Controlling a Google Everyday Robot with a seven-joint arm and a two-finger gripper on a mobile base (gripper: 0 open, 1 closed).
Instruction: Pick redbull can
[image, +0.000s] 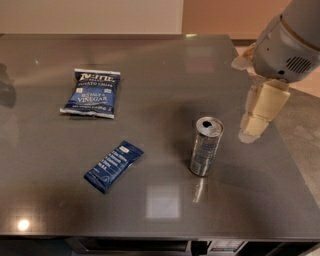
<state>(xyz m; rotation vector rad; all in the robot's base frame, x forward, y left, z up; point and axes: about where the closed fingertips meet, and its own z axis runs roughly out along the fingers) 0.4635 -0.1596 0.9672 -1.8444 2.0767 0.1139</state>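
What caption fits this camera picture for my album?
Robot claw hovers beside the upright redbull can; chip bag and snack bar lie nearby.

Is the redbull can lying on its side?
No, the redbull can stands upright on the table; the gripper hangs beside it, apart.

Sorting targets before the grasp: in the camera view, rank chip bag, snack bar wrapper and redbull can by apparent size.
1. chip bag: clearly largest.
2. snack bar wrapper and redbull can: too alike to rank; the can stands upright, seen from above.
The gripper sits right of the can, apart from it.
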